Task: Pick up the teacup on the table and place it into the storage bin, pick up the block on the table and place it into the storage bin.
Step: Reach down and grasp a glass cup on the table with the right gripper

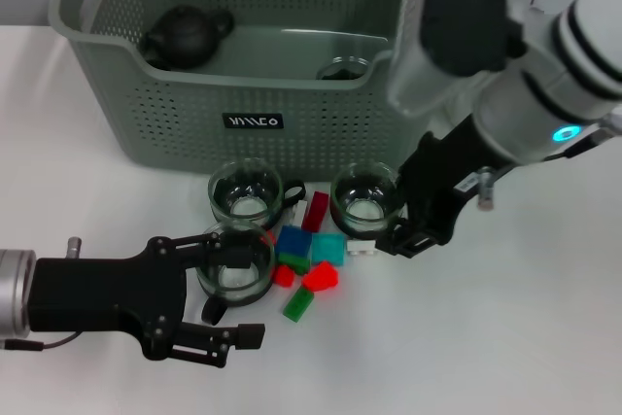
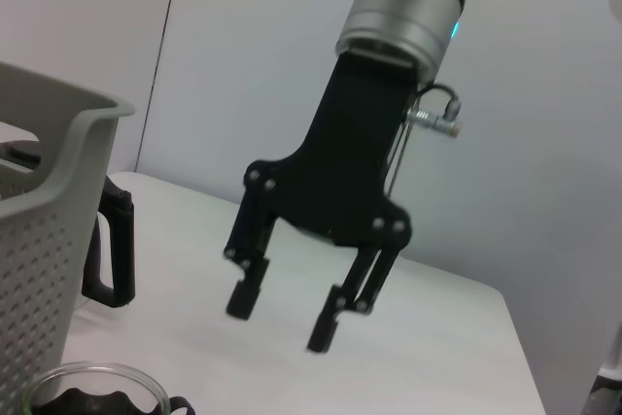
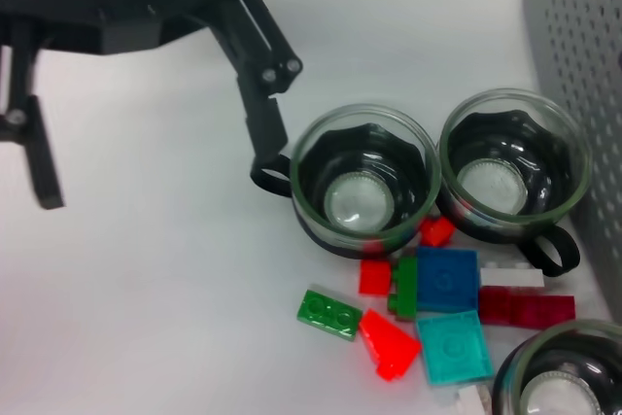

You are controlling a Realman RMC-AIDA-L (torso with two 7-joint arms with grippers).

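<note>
The clear glass teacup with a black liner [image 1: 236,265] stands on the white table [image 1: 505,337] just in front of the grey-green perforated storage bin [image 1: 243,94], beside the coloured blocks [image 1: 309,259]. The left hand [image 1: 229,289] has its fingers apart, one finger beside the cup's handle. The right hand [image 2: 282,316] hovers open nearby, empty.

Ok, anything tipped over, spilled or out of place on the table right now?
Nothing tipped or spilled. The three glass teacups stand upright; the coloured plastic blocks lie jumbled between them. The grey-green perforated storage bin already holds a dark teapot. The left gripper is open beside the nearest teacup, the right gripper open.
</note>
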